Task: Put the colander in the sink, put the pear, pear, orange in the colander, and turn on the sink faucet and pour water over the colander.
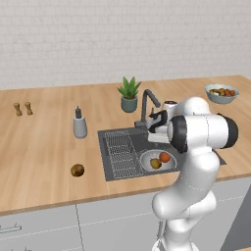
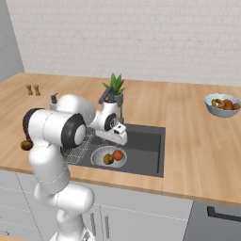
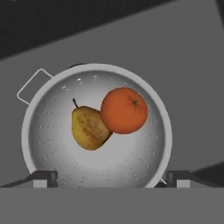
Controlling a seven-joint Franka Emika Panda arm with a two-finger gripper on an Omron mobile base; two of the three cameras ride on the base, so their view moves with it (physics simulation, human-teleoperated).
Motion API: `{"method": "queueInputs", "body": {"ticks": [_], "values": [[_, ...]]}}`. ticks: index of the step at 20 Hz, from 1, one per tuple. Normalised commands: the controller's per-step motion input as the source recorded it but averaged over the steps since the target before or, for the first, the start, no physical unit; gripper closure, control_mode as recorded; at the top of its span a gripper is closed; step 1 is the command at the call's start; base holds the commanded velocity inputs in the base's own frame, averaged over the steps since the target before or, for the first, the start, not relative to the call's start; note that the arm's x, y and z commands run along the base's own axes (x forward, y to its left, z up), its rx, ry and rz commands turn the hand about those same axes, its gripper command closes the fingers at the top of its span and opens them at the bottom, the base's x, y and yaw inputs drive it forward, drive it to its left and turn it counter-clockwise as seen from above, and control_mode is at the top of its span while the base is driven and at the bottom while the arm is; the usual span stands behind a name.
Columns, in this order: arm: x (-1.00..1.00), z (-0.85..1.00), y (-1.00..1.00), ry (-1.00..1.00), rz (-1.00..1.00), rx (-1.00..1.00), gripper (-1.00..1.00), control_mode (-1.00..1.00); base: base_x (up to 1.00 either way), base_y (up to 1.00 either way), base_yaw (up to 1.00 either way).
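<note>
Colander (image 3: 57, 144) sitting in sink (image 3: 183, 65), holding pear (image 3: 89, 127) w/ orange (image 3: 124, 110) touching at its 2 o'clock; gripper (image 3: 111, 178) hanging above, jaws apart.

Colander (image 3: 52, 144) floor is free at lower left and bottom of the frame; pear (image 3: 89, 128) and orange (image 3: 124, 110) occupy its centre.

Silver perforated colander (image 3: 52, 144) sits in dark grey sink (image 1: 142, 142), w/ one yellow-brown pear (image 3: 89, 128) touching the orange (image 3: 124, 110) inside. 2nd pear (image 1: 77, 170) lies on the wood counter, left of sink. Dark faucet (image 1: 147, 102) stands behind basin.
</note>
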Motion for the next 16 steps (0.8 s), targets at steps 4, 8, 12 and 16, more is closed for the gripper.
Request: {"method": "queueInputs", "body": {"ticks": [4,8,12,16], "values": [[-0.18,0.71,-0.01,0.00,0.00,0.00,-1.00,-1.00,0.00,0.00,0.00],[-0.33,0.58,0.00,0.00,0.00,0.00,-1.00,-1.00,0.00,0.00,0.00],[-0.70,0.29,0.00,-0.06,-0.01,0.00,-1.00,-1.00,0.00,0.00,0.00],[-0.66,0.45,0.06,-0.09,0.00,0.00,-1.00,-1.00,0.00,0.00,0.00]]}}
